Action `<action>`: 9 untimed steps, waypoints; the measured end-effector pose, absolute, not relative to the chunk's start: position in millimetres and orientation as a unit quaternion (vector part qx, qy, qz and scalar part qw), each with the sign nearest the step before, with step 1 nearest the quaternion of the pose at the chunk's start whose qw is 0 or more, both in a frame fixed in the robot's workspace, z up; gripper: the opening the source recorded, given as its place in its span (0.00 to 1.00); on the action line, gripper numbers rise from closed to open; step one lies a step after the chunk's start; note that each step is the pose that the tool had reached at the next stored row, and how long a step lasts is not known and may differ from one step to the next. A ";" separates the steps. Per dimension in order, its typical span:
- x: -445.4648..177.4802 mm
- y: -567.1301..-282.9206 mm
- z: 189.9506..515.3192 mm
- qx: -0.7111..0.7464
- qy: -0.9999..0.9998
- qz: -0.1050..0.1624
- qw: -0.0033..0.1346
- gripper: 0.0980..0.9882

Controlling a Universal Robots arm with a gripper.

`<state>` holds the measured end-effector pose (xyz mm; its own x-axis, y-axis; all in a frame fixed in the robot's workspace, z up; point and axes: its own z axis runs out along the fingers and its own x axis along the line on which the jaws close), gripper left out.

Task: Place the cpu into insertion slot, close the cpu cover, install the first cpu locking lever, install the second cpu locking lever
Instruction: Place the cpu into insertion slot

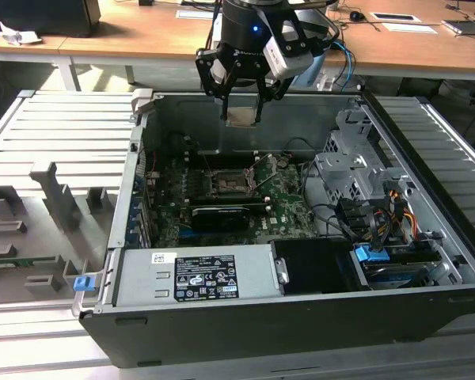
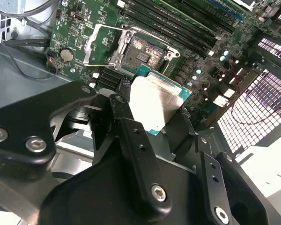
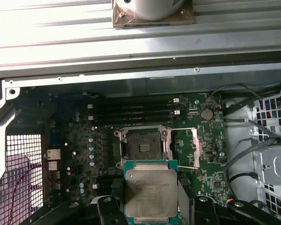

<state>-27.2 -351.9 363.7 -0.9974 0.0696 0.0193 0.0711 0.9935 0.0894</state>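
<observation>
My gripper (image 1: 242, 113) hangs above the open computer case (image 1: 222, 332), shut on the cpu (image 1: 242, 117), a small square chip with a pale metal top. In both wrist views the cpu (image 3: 150, 191) (image 2: 155, 99) sits flat between the black fingers (image 3: 106, 207), well above the motherboard (image 3: 75, 140). The insertion slot (image 3: 144, 145) (image 2: 143, 49) (image 1: 231, 184) lies bare below it. The cpu cover (image 3: 195, 147) (image 2: 99, 44) is swung open beside the slot, and a thin locking lever (image 3: 180, 129) stands raised along the slot's edge.
A long black card (image 1: 219, 215) lies in front of the slot, with memory sticks (image 3: 131, 112) behind it. A power supply (image 1: 194, 277) fills the case front; a drive cage (image 1: 356, 170) and cables (image 1: 380, 222) are at the exterior view's right. A grey moulded tray (image 1: 47, 206) is at its left.
</observation>
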 end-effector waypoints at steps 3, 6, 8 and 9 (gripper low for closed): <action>-27.2 -351.9 363.7 -0.038 -0.998 -0.045 0.008 0.50; -27.2 -351.9 363.7 -0.039 -0.998 -0.045 0.008 0.50; -27.2 -351.9 363.7 -0.040 -0.998 -0.045 0.008 0.50; -27.2 -351.9 363.7 -0.041 -0.998 -0.045 0.008 0.50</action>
<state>-27.2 -351.9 363.7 -0.9965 0.0811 0.0193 0.0825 0.9926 0.0893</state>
